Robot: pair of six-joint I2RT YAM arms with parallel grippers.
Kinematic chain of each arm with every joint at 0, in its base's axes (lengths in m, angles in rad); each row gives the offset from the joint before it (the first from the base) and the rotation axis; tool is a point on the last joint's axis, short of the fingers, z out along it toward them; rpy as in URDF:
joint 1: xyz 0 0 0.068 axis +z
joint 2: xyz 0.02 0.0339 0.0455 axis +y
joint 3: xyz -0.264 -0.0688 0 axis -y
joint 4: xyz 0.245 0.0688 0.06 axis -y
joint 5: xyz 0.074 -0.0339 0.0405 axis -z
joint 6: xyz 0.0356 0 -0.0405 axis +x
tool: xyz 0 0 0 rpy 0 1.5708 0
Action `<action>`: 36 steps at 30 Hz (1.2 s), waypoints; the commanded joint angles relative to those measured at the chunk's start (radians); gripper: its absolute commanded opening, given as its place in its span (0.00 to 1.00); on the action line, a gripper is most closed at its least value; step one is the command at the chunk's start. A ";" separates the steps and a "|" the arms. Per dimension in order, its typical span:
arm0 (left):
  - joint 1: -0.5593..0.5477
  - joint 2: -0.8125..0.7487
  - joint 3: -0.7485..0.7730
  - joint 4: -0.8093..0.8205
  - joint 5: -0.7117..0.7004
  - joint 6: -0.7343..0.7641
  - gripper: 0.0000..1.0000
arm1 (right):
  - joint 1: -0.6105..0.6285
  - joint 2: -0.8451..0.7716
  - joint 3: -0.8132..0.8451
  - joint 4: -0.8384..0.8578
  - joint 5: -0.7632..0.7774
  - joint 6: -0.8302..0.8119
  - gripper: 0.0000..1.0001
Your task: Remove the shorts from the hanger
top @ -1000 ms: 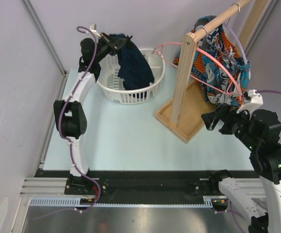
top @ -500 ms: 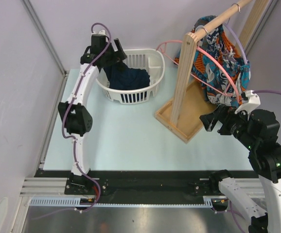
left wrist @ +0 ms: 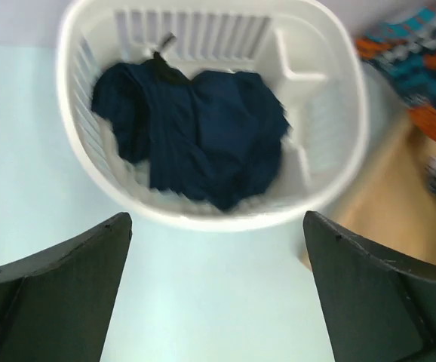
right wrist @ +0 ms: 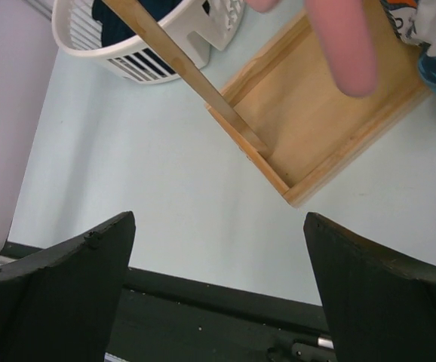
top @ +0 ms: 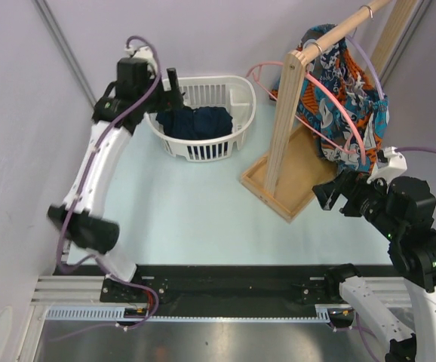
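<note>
**Shorts hang on the rack, both end effectors hold nothing**

From the top, the shorts [top: 339, 83] hang on the lavender hanger [top: 370, 66], up on the wooden rack [top: 286, 121] at 2 o'clock. A pink hanger [top: 331, 98] crosses in front of them. The right end effector [top: 331, 192] sits just under the shorts at 3 o'clock, and the top view does not show if it touches them. The left end effector [top: 169, 87] is at 11 o'clock, over the rim of the white basket [top: 241, 94].

The left wrist view looks right down into the basket [left wrist: 350, 98]. A dark navy garment [left wrist: 203, 136] lies in it in a heap. The two fingers of this end effector [left wrist: 218, 286] are spread wide, with only the worktop [left wrist: 203, 302] between them.

The right wrist view shows its end effector [right wrist: 218, 294] spread wide too, with nothing in it. A bit of the shorts [right wrist: 429, 38] peeks in at 1 o'clock
</note>
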 commanded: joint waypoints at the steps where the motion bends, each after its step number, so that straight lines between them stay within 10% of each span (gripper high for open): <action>1: -0.012 -0.359 -0.401 0.242 0.289 -0.109 1.00 | 0.002 -0.036 -0.007 -0.065 0.074 0.026 1.00; 10: -0.240 -0.829 -1.173 0.545 0.438 -0.350 0.99 | 0.002 -0.114 -0.146 -0.141 0.103 0.149 1.00; 23: -0.645 -1.043 -1.480 0.586 0.310 -0.557 0.99 | -0.019 -0.057 -0.393 0.007 0.275 0.311 1.00; 36: -0.708 -1.252 -1.563 0.488 0.290 -0.573 1.00 | -0.740 0.113 -0.450 0.272 -0.239 0.242 1.00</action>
